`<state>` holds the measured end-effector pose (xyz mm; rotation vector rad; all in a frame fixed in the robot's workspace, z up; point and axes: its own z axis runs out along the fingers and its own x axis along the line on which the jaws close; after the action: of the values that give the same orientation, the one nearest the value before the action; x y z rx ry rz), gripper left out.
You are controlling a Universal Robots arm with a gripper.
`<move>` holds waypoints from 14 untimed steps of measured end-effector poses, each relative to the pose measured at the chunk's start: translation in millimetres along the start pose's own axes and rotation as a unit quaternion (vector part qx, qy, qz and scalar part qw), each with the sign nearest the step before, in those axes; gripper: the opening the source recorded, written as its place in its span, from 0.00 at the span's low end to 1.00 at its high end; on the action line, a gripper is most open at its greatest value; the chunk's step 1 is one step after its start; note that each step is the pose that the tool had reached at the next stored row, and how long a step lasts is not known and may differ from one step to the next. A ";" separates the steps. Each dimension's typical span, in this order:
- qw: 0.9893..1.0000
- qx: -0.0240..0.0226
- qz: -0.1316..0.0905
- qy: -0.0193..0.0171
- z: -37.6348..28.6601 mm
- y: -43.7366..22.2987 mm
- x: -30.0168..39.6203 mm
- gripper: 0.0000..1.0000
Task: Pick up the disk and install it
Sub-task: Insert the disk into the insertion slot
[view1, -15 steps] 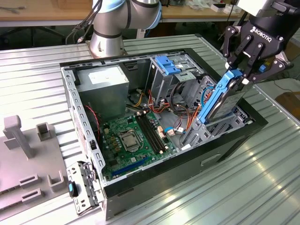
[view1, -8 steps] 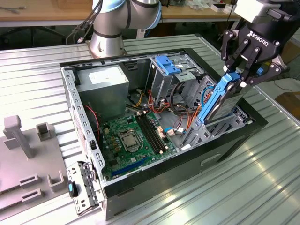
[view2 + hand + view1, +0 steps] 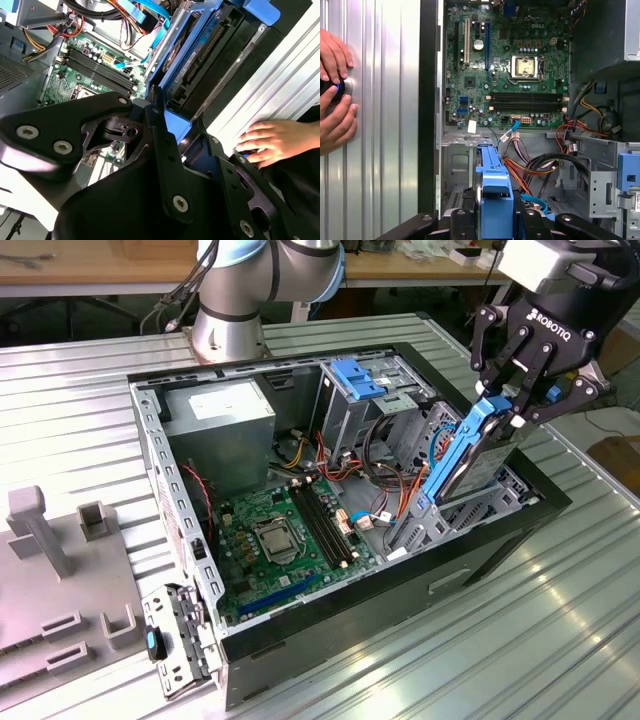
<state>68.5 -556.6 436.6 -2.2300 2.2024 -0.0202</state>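
The disk (image 3: 458,455) hangs tilted, its lower end down inside the open computer case (image 3: 330,625), by the wall at the exterior view's right. The pincer (image 3: 512,402) is clamped on its top end. A person's hand (image 3: 334,100) lies on the ribbed worktop (image 3: 480,650) beside the case.

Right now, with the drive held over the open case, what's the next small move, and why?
Probably ease the disk slightly down along its own slant. The gripper is shut on its upper blue end, the disk is tilted, and its lower end already sits inside the case beside the drive bay, not yet flat.
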 end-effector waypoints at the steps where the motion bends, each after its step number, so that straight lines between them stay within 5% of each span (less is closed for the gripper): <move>1: 1.000 0.003 0.000 0.000 0.0 0.1 0.0 0.37; 5: 1.000 0.013 0.000 0.000 0.0 0.4 0.0 0.37; 8: 1.000 0.017 -0.001 0.000 -0.1 0.8 0.0 0.37; 11: 1.000 0.017 -0.001 0.000 -0.1 1.0 0.0 0.37; 14: 1.000 0.007 -0.001 0.000 0.0 0.9 -0.1 0.37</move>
<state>67.6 -556.6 436.5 -2.2247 2.1928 -0.0363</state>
